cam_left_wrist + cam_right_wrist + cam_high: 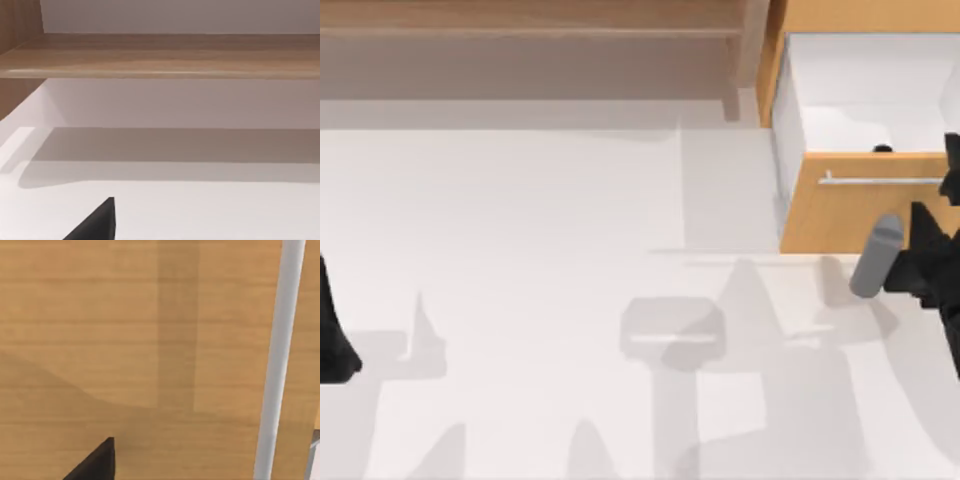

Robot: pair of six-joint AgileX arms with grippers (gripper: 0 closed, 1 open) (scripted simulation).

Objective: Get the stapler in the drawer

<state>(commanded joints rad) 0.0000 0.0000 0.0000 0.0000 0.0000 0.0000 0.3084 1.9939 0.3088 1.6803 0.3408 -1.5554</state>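
The drawer (865,215) stands pulled open at the back right, with a tan front, a thin silver bar handle (880,181) and a white box interior (865,90). The stapler is hidden. A small dark spot (883,148) peeks over the front's top edge inside the box, and I cannot tell what it is. My right gripper (932,258) hangs at the right edge, just in front of the drawer front. The right wrist view looks closely at the tan drawer front (125,340) and the handle (280,365). My left gripper (332,340) is parked at the table's left edge.
A long brown wooden shelf unit (530,30) runs along the back, left of the drawer; the left wrist view faces its board (160,55). A grey cylinder (876,256) of the right arm sticks out over the white table (520,250). Soft shadows lie across the table's middle.
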